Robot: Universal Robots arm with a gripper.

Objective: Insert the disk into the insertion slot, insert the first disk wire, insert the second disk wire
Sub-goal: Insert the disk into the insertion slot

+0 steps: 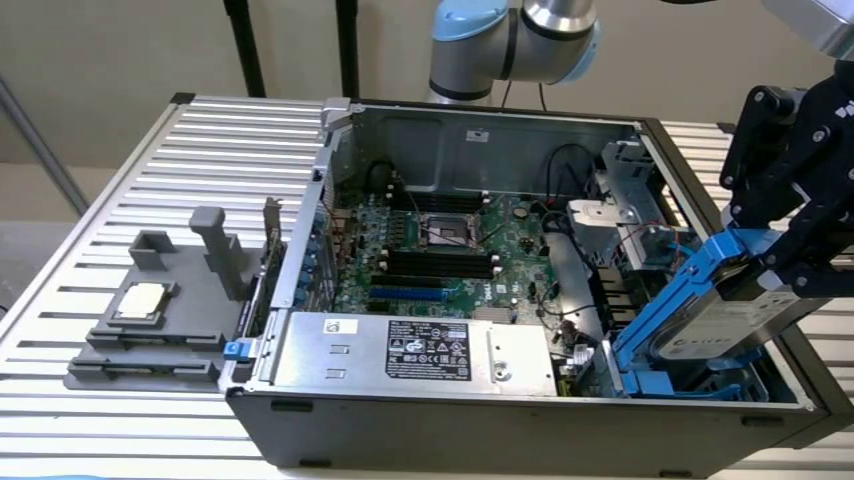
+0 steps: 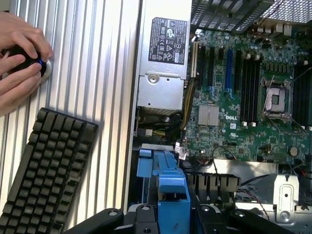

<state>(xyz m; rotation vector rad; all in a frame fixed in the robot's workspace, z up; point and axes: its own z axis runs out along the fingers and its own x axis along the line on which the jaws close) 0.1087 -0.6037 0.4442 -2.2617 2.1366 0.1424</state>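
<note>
We see a ribbed silver metal table [image 1: 120, 190] carrying an open computer case, a fixture tray, a keyboard and a person's hands.
In the exterior view, the dark open computer case [image 1: 534, 440] stands on the table directly beneath the fingers [image 1: 807, 262] of the gripper [image 1: 781, 285]. A dark grey plastic fixture tray [image 1: 147, 350] lies on the slats well apart from the fingers, just beside the case wall farthest from them. In the wrist view, a black keyboard [image 2: 48, 170] lies at an angle on the bare slats near the fingers, beside the case. Farther from the fingers than the keyboard, a person's hands [image 2: 17, 83] rest on the table around a small dark rounded object [image 2: 41, 68].
</note>
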